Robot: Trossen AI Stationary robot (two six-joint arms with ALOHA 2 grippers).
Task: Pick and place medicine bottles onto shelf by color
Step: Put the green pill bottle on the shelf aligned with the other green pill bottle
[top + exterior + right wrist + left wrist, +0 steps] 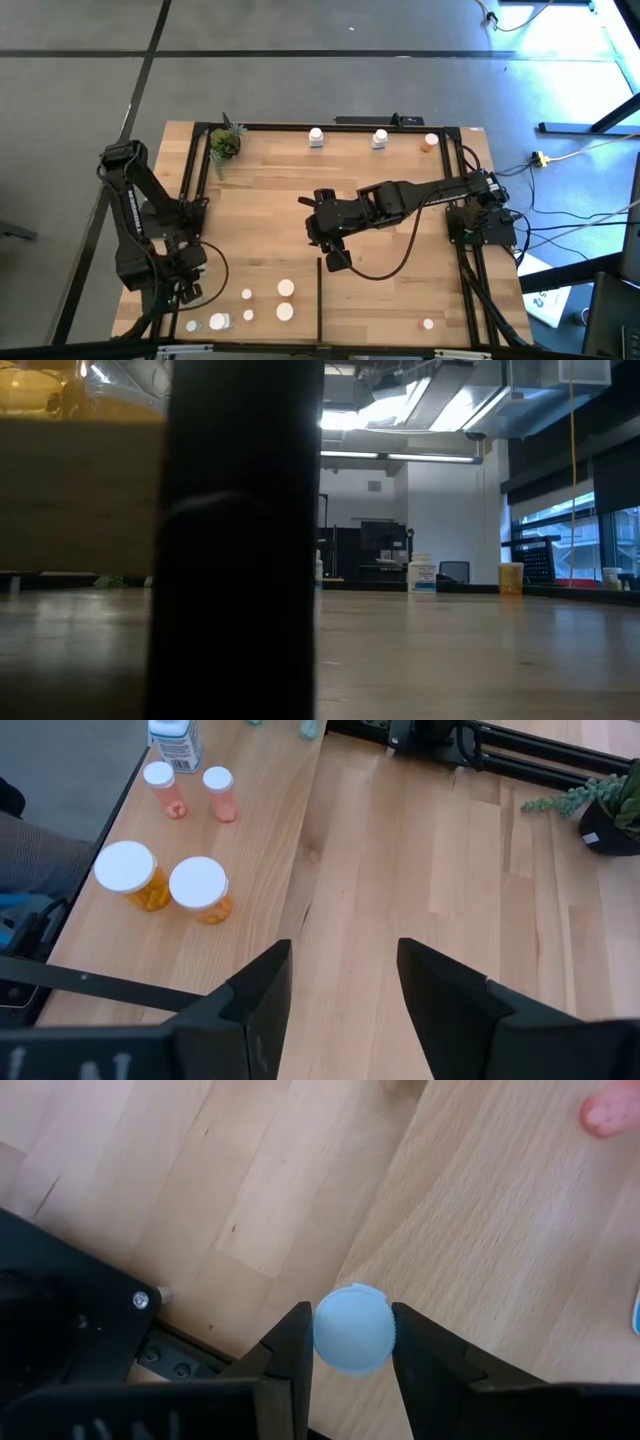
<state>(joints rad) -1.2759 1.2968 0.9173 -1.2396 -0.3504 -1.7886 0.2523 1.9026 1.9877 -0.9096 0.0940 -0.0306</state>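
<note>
Bottles first, from the high view: a loose bunch of white-capped bottles (285, 288) near the front edge of the shelf (390, 285), left of the thin black divider strip (319, 300), plus two upright white bottles (316, 136) and an orange bottle (430, 142) along the back bar, and one small bottle (428, 323) alone at front right. Looks half sorted, though no telling which zone goes with which colour. Left gripper (188, 292) down at the front-left corner beside that bunch; right gripper (338, 259) hanging over the middle, just right of the divider; little potted plant (225, 145) tucked in the back-left corner, out of the way. Low view: partly blocked by a dark post (240, 540), only far-off bottles on the back edge, labels too small to read. Left wrist view: fingers pinched narrow on a pale round cap (353, 1330), gripped from both sides, seen from above, so presumably lifted or about to be. Right wrist view: fingers (258, 982) spread apart with nothing between, pointed toward two fat orange bottles (165, 880) and two slim pink vials (190, 792), probably lining up the next pick. Printed label on a white bottle nearby, not readable.
</note>
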